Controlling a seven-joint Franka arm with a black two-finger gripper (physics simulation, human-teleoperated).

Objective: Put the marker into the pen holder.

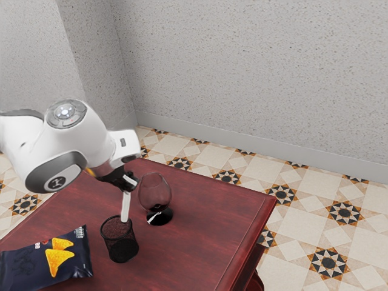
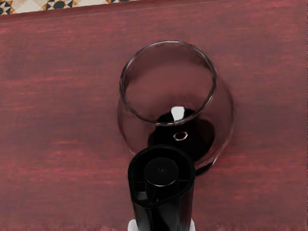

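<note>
Clamping marker in gripper, with pen holder below, at risk of snagging on rim if lowered off-centre

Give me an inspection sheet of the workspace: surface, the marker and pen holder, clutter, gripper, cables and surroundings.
Surface: dark red tabletop with streaky grain.
Job's things: marker hangs roughly upright from the gripper, lower end at the mouth of the pen holder; whether the tip is inside, I cannot tell. The pen holder is black and stands upright.
Clutter: stemmed glass upright close beside the pen holder; dark snack bag lying on its other side.
Gripper: black gripper shut on the marker.
Cables: nothing seen.
Surroundings: speckled grey wall and patterned tile floor beyond the table.
</note>
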